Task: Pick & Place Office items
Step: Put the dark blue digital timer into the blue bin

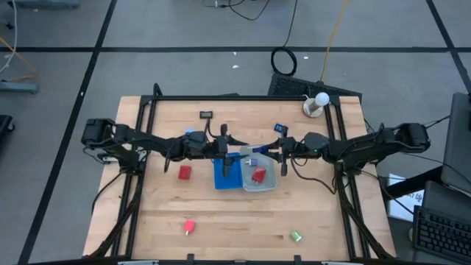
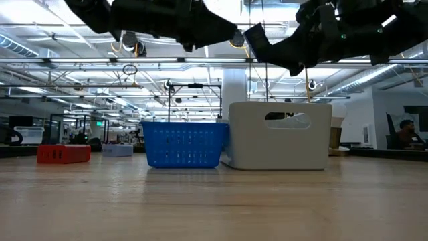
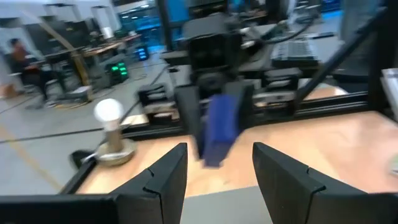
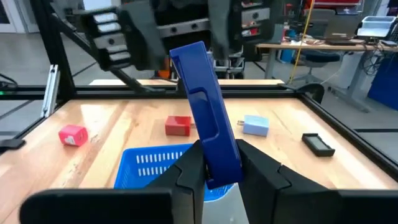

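Blue ribbed tray (image 1: 224, 175) beside pale grey tray (image 1: 259, 180), lamp (image 1: 317, 104) behind

A wooden counter (image 1: 243, 213) sits inside a black metal frame (image 1: 140, 140). At its middle a blue ribbed tray (image 1: 223, 177) stands touching a pale grey plastic tray (image 1: 266, 184); seen level from the counter's edge, the blue one (image 2: 182, 144) is left of the pale one (image 2: 281, 136). A white ball on a round metal base (image 1: 317, 104) rests at a far corner. A keyboard (image 1: 441, 234) lies off to the side, and cables trail over the grey floor (image 1: 184, 29). A person sits at a desk (image 2: 404, 134) in the room behind.
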Controlling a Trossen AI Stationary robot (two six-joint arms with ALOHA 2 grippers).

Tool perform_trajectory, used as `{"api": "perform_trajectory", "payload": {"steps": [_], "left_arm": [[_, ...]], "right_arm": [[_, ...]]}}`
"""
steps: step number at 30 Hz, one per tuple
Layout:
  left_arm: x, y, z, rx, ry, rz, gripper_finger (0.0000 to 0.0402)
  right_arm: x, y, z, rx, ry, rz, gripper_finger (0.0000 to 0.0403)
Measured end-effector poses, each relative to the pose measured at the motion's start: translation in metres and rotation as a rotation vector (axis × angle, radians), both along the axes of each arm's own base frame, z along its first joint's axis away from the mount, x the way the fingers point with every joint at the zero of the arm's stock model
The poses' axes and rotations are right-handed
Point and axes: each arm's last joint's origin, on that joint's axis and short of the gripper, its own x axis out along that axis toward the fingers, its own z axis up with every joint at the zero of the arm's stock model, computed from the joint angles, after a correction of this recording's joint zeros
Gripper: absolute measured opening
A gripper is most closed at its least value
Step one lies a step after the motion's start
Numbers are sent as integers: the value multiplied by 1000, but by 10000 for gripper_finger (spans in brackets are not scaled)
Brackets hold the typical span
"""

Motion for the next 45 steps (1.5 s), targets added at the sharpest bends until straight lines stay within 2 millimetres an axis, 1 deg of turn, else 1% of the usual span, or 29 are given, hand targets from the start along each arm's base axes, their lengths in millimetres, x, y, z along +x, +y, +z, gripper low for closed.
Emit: {"api": "perform_trajectory", "payload": {"steps": [5, 9, 17, 23, 30, 35, 39, 45], "left_arm": [[13, -10, 4, 34, -8, -35, 184], [18, -14, 6, 42, -3, -47, 184], [19, -14, 6, 46, 25, -32, 184], [19, -13, 5, 50, 33, -16, 184], [19, -11, 5, 27, 31, -14, 184], [19, -11, 5, 24, 30, -17, 182], [19, -11, 5, 23, 31, -18, 158], [19, -12, 7, 19, 9, -52, 98]], "right_arm": [[6, 2, 2, 3, 1, 34, 66], [10, 2, 2, 3, 7, 52, 72], [11, 5, 4, 2, -20, 66, 64], [12, 12, 7, -19, -48, 94, 72], [12, 12, 7, -24, -52, 95, 64], [12, 12, 7, -24, -51, 95, 71], [12, 12, 7, -24, -50, 93, 71], [11, 12, 7, -24, -50, 93, 65]]}}
